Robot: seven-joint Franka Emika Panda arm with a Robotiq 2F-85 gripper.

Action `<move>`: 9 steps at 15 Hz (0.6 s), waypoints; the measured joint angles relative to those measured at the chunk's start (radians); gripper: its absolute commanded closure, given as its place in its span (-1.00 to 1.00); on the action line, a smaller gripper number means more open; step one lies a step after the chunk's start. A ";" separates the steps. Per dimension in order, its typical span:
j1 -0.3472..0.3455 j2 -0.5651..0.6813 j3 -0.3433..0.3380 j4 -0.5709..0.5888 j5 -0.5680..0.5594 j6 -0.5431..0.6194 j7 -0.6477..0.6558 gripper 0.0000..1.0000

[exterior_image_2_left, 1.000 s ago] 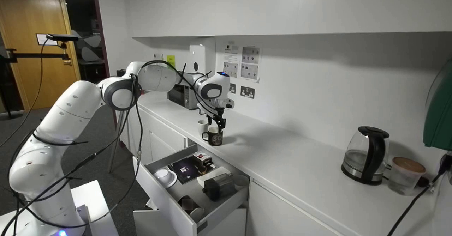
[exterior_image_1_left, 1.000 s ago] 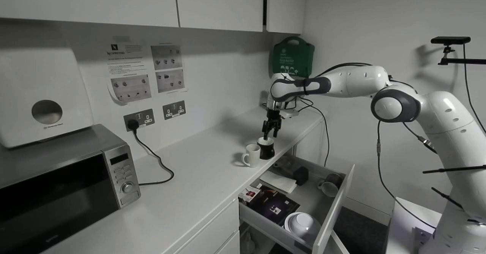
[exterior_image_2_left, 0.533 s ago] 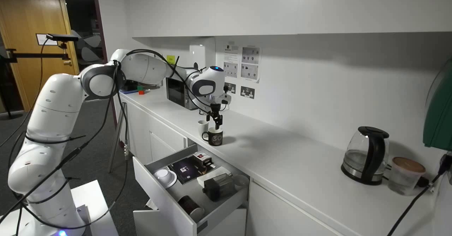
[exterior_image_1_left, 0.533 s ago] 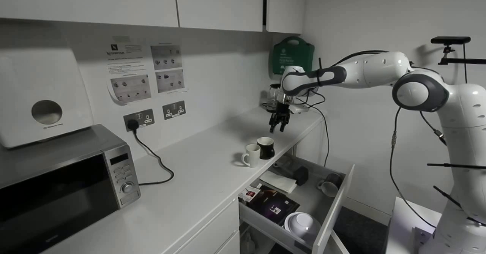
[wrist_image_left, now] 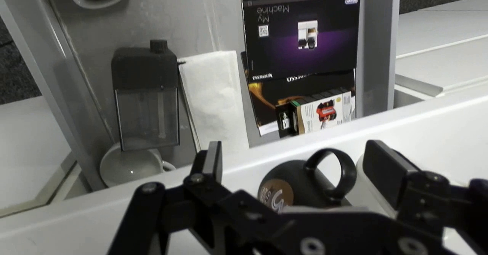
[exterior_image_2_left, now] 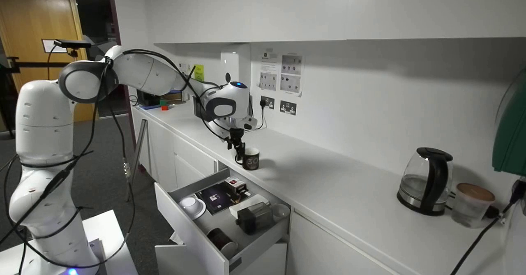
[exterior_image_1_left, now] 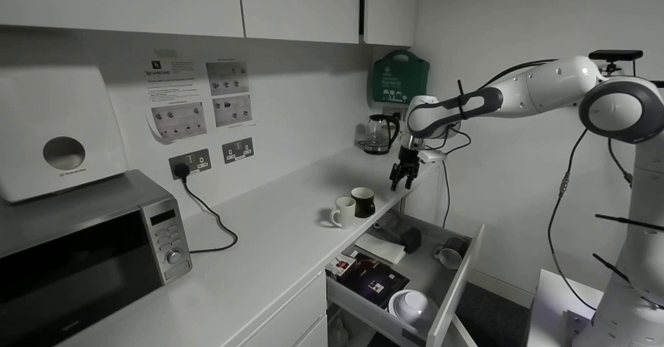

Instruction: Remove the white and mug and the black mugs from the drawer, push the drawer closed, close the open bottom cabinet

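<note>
One empty gripper [exterior_image_1_left: 401,184] is what I have above the front edge of the worktop [exterior_image_1_left: 259,253], its fingers well apart with nothing between them. Nearest trouble is the black mug [exterior_image_2_left: 251,161], upright near that edge, handle turned toward the drawer [exterior_image_1_left: 456,285]: a careless swing could hook it over. The white mug [exterior_image_1_left: 345,213], just beside it, would probably go too. Past the edge, a dark mug [exterior_image_2_left: 219,239] lies on its side near the drawer's front; I expect it to roll if I pinch off-centre, and pushing the drawer home too soon would leave it inside. What I take for the cabinet panel [exterior_image_2_left: 172,260], jutting out below, might get bumped.

In an exterior view I get the white mug [exterior_image_1_left: 345,213] whole; the wrist view mostly hides it behind a finger. Of the dark mug, the wrist view catches little but a pale handle, while both exterior views show its body. The kettle [exterior_image_2_left: 425,182], toward the worktop's far back corner, shows in both exterior views, not from the wrist.
</note>
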 measured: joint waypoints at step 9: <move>0.001 -0.281 -0.034 -0.501 0.042 0.120 -0.001 -1.00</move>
